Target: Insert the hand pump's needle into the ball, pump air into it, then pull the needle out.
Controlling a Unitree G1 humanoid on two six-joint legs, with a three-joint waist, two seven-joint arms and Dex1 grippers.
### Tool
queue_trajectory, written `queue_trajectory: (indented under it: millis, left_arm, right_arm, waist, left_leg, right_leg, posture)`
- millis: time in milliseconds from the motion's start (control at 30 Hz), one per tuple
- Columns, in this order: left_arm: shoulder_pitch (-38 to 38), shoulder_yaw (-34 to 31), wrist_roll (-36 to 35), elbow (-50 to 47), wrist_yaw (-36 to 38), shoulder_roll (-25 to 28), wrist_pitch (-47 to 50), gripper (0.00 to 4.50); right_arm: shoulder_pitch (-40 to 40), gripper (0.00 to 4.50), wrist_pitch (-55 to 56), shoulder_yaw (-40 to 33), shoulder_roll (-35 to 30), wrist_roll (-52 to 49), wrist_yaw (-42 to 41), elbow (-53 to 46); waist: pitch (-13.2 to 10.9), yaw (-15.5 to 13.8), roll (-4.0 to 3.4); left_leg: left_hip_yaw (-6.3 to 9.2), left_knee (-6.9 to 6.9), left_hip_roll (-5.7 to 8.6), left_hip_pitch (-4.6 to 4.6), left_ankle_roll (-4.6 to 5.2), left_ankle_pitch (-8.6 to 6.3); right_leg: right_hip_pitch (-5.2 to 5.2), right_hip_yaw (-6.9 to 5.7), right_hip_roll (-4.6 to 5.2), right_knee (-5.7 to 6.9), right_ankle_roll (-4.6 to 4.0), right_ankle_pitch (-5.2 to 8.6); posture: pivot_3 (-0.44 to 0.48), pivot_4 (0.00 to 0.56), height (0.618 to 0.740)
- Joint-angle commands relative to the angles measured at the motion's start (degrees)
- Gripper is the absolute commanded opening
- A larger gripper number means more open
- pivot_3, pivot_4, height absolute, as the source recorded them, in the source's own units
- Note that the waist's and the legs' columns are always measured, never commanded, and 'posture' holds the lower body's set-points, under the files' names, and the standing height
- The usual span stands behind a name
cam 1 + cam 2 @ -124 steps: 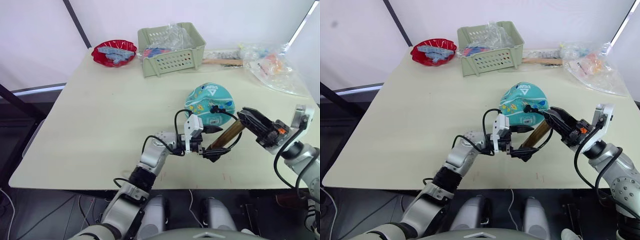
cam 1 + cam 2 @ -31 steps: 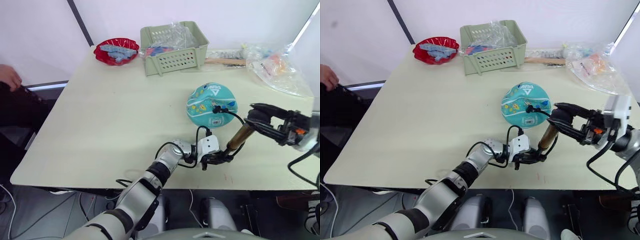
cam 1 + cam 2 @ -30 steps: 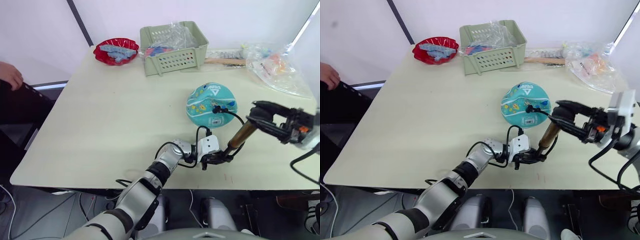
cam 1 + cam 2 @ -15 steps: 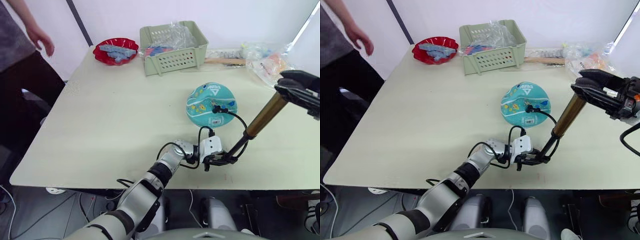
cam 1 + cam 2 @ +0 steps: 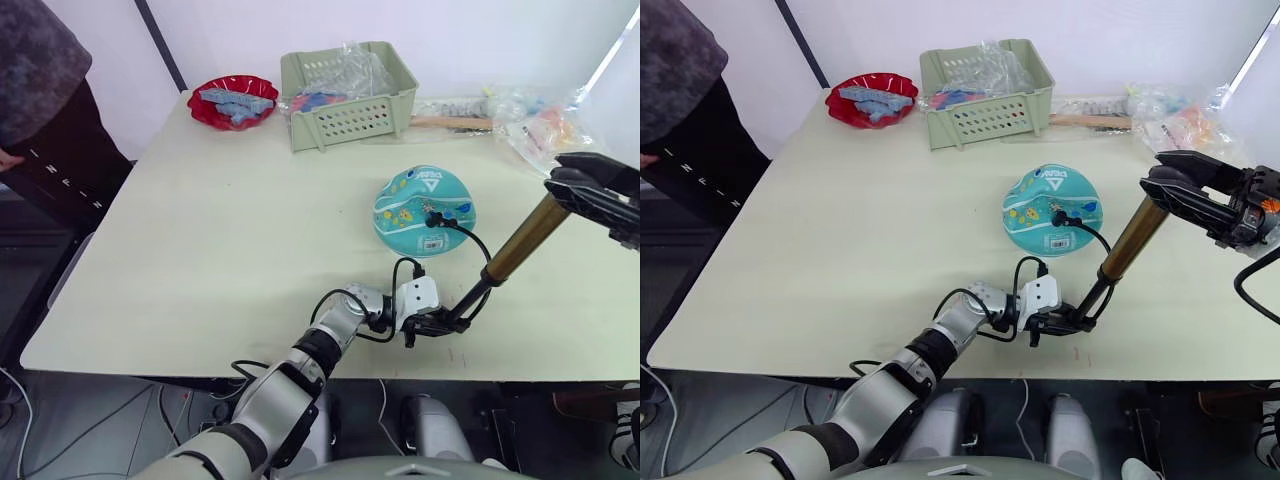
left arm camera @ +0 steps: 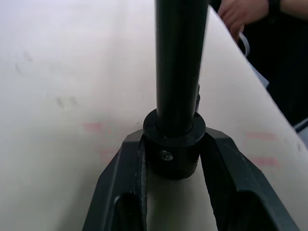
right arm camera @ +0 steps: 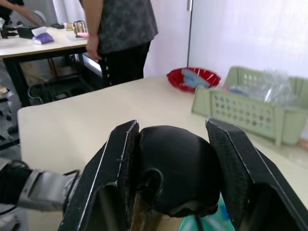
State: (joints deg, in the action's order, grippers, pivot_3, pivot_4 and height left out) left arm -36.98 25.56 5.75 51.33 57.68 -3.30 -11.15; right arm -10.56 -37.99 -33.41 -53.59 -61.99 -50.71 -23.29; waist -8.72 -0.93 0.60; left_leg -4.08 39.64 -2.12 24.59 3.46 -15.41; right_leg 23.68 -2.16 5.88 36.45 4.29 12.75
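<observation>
- The teal mini basketball with cartoon prints is set right of centre on the table.
- The slim bronze-brown hand pump is tilted, extended, near-right of it.
- The black-fitted needle is seated in the ball.

Bright, even, diffuse lighting; a pale window strip glows beyond the slim bronze-brown hand pump. Soft faint shadows hug objects on the cream tabletop. Wrist views show blurred backgrounds behind the pump's black caps.
</observation>
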Motion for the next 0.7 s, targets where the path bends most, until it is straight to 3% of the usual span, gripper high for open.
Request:
queue_trajectory:
  millis: [33,300,467,700]
  left_arm:
    - [1.27,1.68,3.39,4.73,-1.06,1.04,0.24,1.11]
    - [1.25,1.56,4.71,7.5,-2.66,0.79,-1.88,1.11]
    - [1.21,1.38,5.08,8.39,-2.63,0.47,-2.41,1.11]
    - [0.89,0.76,5.51,10.11,-3.84,-0.03,-3.24,1.11]
  right_arm:
    - [2.91,1.79,3.84,-2.13,1.45,2.55,-0.76,-5.35]
    - [14.19,1.79,9.48,2.99,6.35,10.4,-3.17,-9.85]
    - [18.35,1.79,15.8,9.01,9.81,17.72,-3.92,-8.41]
    - [21.85,1.79,24.99,18.01,13.84,27.91,-4.64,-4.18]
  waist:
    - [0.02,0.01,0.05]
    - [0.39,-0.03,0.61]
    - [0.65,0.08,0.91]
    - [1.2,0.06,1.1]
  left_leg:
    - [0.01,0.0,0.0,0.0,0.0,0.0]
    - [0.07,0.06,-0.04,-0.3,0.0,0.0]
    - [0.06,0.05,-0.11,-0.85,-0.01,-0.01]
    - [0.12,0.04,-0.2,-0.9,-0.01,-0.01]
  right_leg:
    - [0.0,0.0,0.0,0.0,0.0,0.0]
    - [-0.33,-0.03,-0.04,0.0,-0.02,0.01]
    - [-0.82,-0.04,-0.03,-0.06,-0.27,0.17]
    - [-0.91,-0.12,0.02,-0.19,-0.27,0.16]
  posture:
    - [0.0,0.15,0.738]
    - [0.0,0.15,0.738]
    - [0.0,0.15,0.738]
    - [0.0,0.15,0.738]
